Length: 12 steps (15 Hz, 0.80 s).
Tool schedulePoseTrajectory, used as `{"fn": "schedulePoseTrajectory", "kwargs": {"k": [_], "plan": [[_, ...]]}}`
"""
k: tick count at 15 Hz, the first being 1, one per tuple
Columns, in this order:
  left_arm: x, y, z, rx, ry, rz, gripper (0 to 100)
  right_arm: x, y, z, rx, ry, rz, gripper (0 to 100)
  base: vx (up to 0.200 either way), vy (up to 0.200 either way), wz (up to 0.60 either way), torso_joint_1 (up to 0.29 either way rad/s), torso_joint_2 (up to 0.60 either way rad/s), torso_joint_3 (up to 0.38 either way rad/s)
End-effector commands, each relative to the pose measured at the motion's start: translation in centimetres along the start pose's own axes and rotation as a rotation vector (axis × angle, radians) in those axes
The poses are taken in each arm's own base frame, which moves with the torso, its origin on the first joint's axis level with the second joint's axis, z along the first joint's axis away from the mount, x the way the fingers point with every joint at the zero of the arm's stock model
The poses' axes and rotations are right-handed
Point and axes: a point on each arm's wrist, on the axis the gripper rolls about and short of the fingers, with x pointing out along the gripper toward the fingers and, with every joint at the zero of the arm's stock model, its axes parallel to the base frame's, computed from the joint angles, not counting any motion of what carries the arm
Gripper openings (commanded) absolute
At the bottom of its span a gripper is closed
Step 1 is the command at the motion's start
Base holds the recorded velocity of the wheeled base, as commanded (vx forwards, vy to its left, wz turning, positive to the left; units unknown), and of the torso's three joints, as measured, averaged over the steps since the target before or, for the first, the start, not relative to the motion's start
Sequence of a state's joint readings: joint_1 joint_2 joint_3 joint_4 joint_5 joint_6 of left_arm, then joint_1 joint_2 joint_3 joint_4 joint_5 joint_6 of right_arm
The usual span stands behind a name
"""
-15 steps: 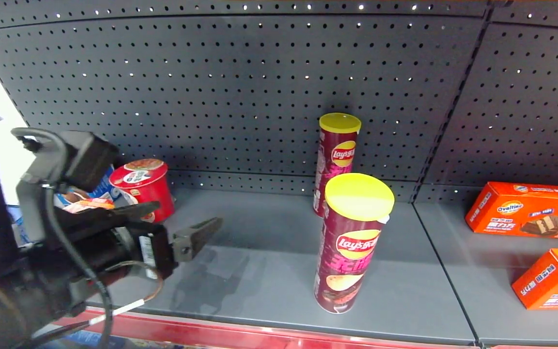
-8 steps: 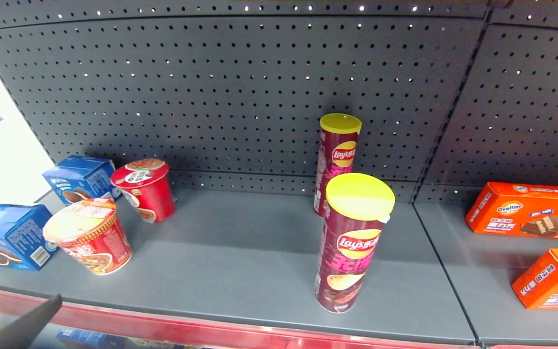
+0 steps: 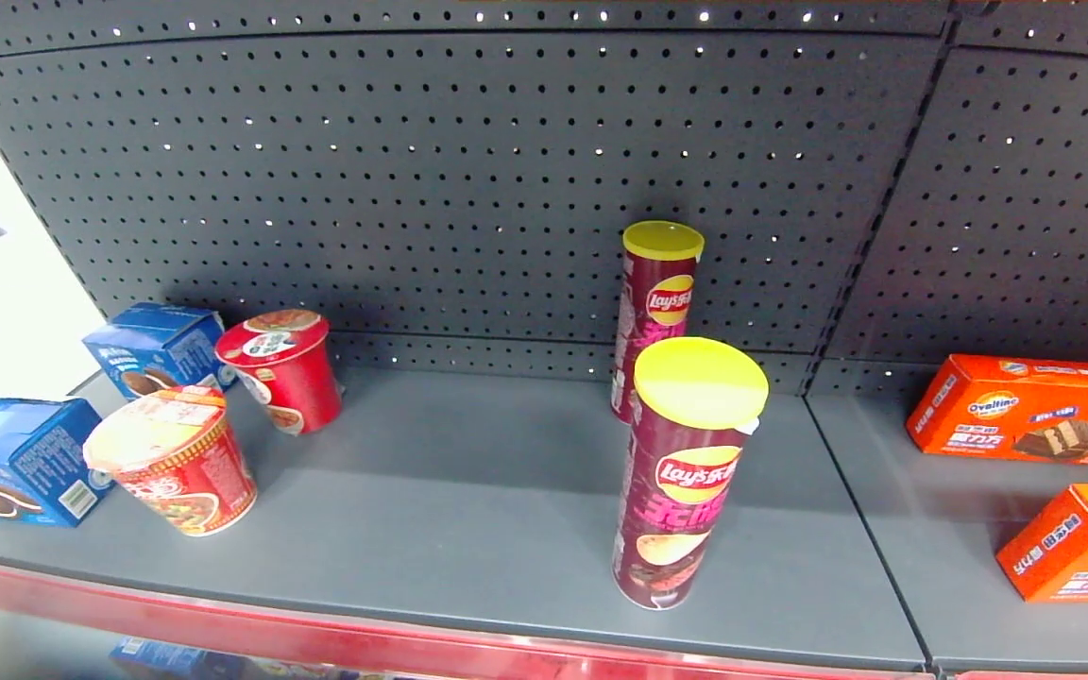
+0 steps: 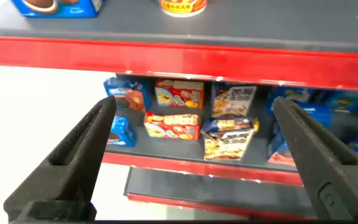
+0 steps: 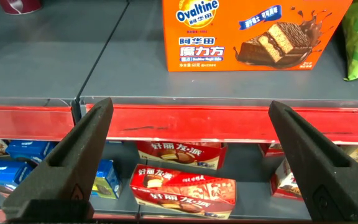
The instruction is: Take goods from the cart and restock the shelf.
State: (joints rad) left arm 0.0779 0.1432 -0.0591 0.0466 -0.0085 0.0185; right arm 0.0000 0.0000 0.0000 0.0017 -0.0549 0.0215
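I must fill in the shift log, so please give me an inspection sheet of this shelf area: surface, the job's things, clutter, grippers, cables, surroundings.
Surface: grey shelf with red front edge; no spill seen.
Job's things: front chip can and back chip can, both upright, one behind the other; at the left, near noodle cup, far noodle cup, near blue box, far blue box; at the right, far orange box, near orange box.
Clutter: nothing seen.
Grippers: left gripper and right gripper both open, empty, before the red edge.
Cables: nothing seen.
Surroundings: perforated back panel; lower shelf stocked with boxes.
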Motion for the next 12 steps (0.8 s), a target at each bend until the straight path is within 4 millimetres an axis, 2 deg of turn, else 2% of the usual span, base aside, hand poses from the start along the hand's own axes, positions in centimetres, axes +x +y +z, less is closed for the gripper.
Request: {"fn": "schedulePoseTrajectory", "kwargs": {"k": [1,9,12], "plan": [[0.09,0.01,-1.32,-0.008,-0.032,0.035,100,0.01,0.0,-0.01,0.0,0.003,0.0,100,0.0,0.0,0.0,0.0,0.0,0.0],[0.07,0.08,-1.26,-0.045,-0.036,0.064,100,0.01,0.0,0.01,0.0,0.001,0.0,100,0.0,0.0,0.0,0.0,0.0,0.0],[0.08,-0.04,-1.26,0.007,-0.035,0.01,100,0.01,0.0,-0.01,0.0,0.003,0.0,100,0.0,0.0,0.0,0.0,0.0,0.0]]}}
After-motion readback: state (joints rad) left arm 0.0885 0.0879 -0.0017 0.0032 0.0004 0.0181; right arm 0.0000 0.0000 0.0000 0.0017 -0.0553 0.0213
